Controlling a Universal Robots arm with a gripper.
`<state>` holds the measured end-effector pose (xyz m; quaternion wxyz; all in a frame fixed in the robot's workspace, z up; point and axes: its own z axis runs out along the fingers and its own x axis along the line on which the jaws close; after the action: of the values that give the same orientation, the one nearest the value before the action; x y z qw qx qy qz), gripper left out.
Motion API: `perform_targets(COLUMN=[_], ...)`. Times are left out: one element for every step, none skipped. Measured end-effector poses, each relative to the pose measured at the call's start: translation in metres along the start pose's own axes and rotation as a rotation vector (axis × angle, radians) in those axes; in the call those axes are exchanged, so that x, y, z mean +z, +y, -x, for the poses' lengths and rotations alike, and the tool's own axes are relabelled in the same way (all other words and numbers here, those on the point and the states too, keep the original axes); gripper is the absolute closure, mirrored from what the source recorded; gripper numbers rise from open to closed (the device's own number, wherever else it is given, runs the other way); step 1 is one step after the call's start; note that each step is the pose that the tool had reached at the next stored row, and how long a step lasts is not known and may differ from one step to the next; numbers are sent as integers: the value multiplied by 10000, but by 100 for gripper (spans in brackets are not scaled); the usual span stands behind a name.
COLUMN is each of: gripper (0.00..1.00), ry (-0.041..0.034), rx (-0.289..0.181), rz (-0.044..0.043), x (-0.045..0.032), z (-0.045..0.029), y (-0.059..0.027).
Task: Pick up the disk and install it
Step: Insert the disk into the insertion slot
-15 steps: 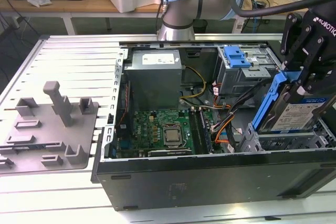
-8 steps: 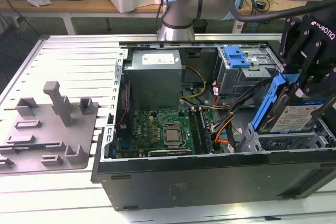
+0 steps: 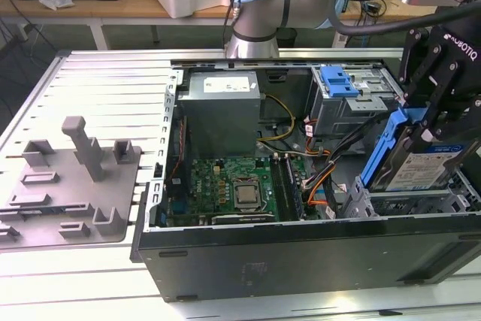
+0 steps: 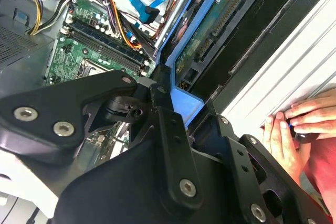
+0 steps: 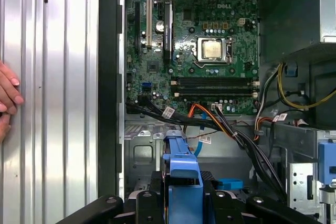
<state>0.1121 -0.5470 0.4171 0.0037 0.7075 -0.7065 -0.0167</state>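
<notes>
A ribbed aluminium bench (image 3: 98, 80) carries an open computer case (image 3: 301, 261) laid on its side, with a cluttered desk behind.

We see the gripper (image 3: 427, 127) clamped on the disk (image 3: 417, 165), its black links straddling the blue carrier (image 3: 382, 144). The disk hangs tilted, one long edge down, over the drive cage (image 3: 398, 204) at the case corner on the exterior view's right. It is not yet seated.

We judge the disk stiff, dense for its size and sensitive to knocks. Its metal faces are smooth, and the bare circuit board (image 4: 210, 30) on its underside should take no pressure. The carrier's side rails look the safest hold, though the thin plastic may flex.

Further out lie orange and black cables (image 3: 319, 182), the motherboard (image 3: 240, 186), the grey power-supply box (image 3: 222, 110), a spare blue bracket (image 3: 338, 80) and a grey fixture (image 3: 71, 178). A person's hand (image 5: 6, 95) rests on the bench beside the case.

The links hide the pads' contact. We cannot tell whether the lower edge touches the cage, and the disk covers the bay beneath it.
</notes>
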Motion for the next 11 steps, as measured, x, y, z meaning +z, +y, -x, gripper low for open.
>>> perform_targets(gripper=[63,63,63,63,63,63,63,63,63,63,63], ry=[0,0,0,0,0,-1,0,0,0,0,-1], rx=[0,0,0,0,0,0,0,0,-1,0,-1], rz=[1,1,1,2,2,2,3,4,4,5,5], x=[4,8,12,17,23,28,32,37,41,49,56], z=[0,0,0,0,0,-1,0,-1,-1,-1,-1], y=[0,-1,-1,-1,-1,-2,-2,-2,-3,-3,-4])
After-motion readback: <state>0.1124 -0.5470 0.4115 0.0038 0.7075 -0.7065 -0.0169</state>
